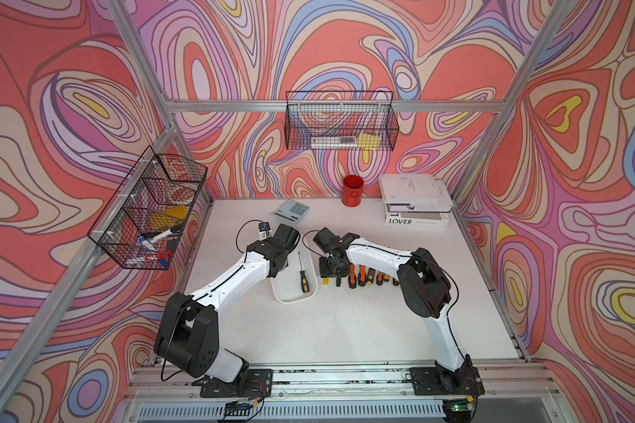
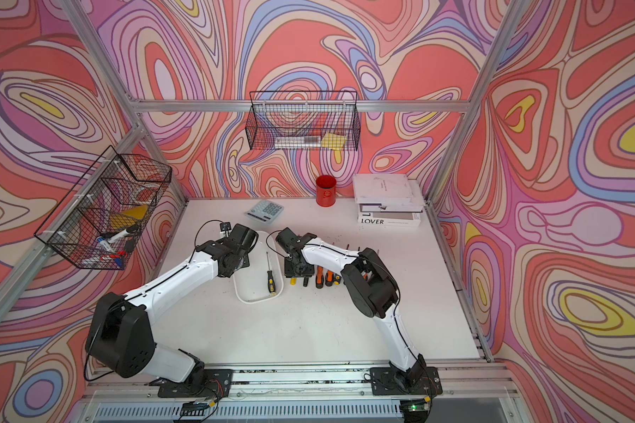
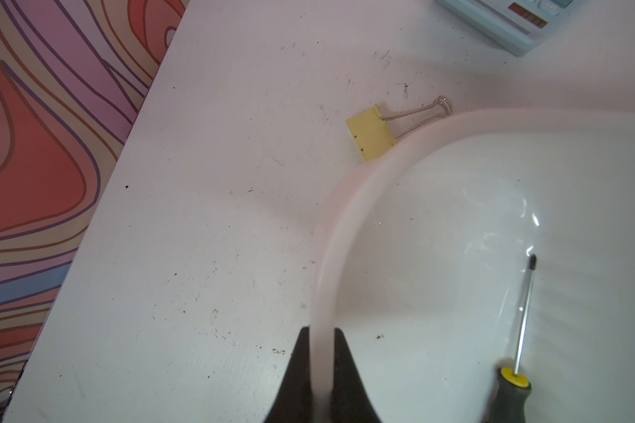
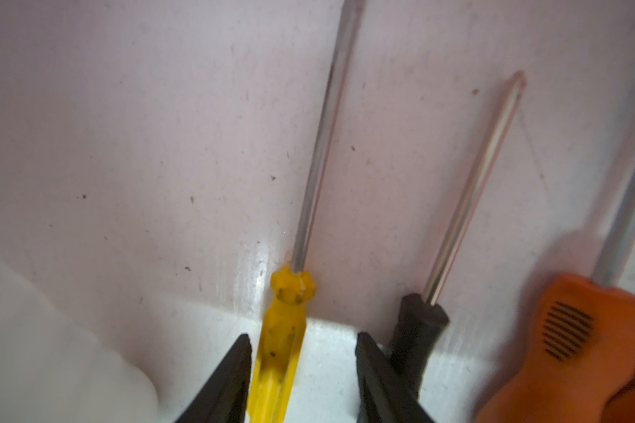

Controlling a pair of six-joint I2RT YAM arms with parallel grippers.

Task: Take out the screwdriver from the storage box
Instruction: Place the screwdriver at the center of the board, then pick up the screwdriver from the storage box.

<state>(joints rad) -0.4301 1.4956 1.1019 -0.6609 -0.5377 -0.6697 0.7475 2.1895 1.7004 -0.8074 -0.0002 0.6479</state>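
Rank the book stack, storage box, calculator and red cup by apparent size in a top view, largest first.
1. book stack
2. storage box, partly hidden by the left arm
3. calculator and red cup: look about alike, not ranked

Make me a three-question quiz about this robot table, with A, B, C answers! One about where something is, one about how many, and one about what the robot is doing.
1. Where is the yellow clip?
A) in the tray
B) on the table, beside the tray
C) in a cup

2. How many tools lie in the tray?
A) one
B) three
C) none

3. What are the left jaws doing?
A) hanging open in the air
B) pinching the tray's rim
C) holding a book

Answers:
1 B: the clip sits just outside the rim.
2 A: a single screwdriver lies inside.
3 B: the left wrist view shows them shut on the rim.
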